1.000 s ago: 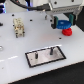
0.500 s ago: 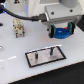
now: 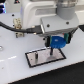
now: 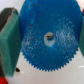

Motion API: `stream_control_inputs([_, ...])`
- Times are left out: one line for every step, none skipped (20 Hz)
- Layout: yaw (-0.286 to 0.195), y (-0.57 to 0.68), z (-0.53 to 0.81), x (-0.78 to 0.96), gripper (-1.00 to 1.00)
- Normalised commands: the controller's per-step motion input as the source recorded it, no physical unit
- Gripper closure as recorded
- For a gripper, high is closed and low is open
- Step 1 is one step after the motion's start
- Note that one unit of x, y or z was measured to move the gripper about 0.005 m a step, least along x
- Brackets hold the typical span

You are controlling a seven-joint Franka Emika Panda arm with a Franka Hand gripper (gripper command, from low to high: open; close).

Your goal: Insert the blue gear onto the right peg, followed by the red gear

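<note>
Gripper [image 3: 56, 44]: we see it squeezing the blue gear [image 4: 49, 36].
Blue gear: sits between its fingers [image 4: 8, 37].

Blue gear [image 4: 48, 36] fills the frame, toothed rim and centre hole visible. Green pincer fingers [image 4: 8, 41] sit against both its sides. White table [image 4: 50, 76] behind it. Red sliver at the corner, unidentifiable.

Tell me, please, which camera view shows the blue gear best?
The wrist view: the blue gear fills it, teeth and central hole clear, between the green fingers. The exterior view shows only a small blue patch under the gripper.
</note>
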Motion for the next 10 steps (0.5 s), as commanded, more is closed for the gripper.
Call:
stream_control_inputs([0.000,-0.15,-0.01,0.36,1.00])
stream_control_inputs([0.000,-0.23,-0.01,0.39,1.00])
stream_control_inputs([0.000,-0.25,0.00,0.37,1.00])
stream_control_inputs([0.000,-0.27,0.00,0.35,1.00])
stream_control_inputs([0.000,-0.14,0.00,0.41,1.00])
stream_control_inputs([0.000,-0.06,0.00,0.00,1.00])
stream_control_inputs([0.000,-0.10,0.08,0.00,1.00])
stream_control_inputs([0.000,-0.15,0.19,0.00,1.00])
stream_control_inputs([0.000,-0.17,0.25,0.05,1.00])
stream_control_inputs([0.000,-0.21,0.35,0.07,1.00])
